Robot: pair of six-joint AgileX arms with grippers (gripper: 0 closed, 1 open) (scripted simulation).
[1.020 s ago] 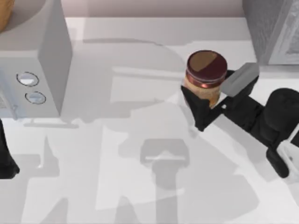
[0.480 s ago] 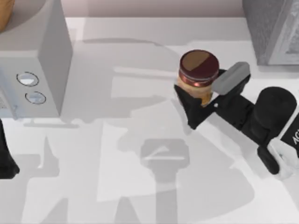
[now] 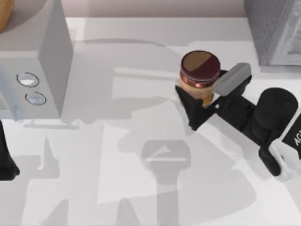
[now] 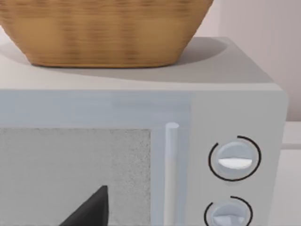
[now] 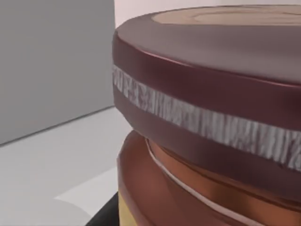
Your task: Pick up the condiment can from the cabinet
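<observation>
Condiment can (image 3: 200, 71) in right hand (image 3: 203, 94).

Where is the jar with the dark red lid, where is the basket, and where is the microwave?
condiment can (image 3: 200, 66), top view, on its round maroon lid.
basket (image 4: 103, 33), left wrist view, on its woven front wall.
microwave (image 4: 235, 94), left wrist view, on its front panel above the knobs.

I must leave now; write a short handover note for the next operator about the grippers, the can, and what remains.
Right gripper: shut on the can, over the table's middle-right, jaws on the body below the lid.
Left arm: parked at the table's left edge, facing the microwave, which carries a basket.
Done: can grasped, out in the open in front of the cabinet.
Left: confirm that the can is lifted and held steady; its height above the table is hard to judge.
</observation>
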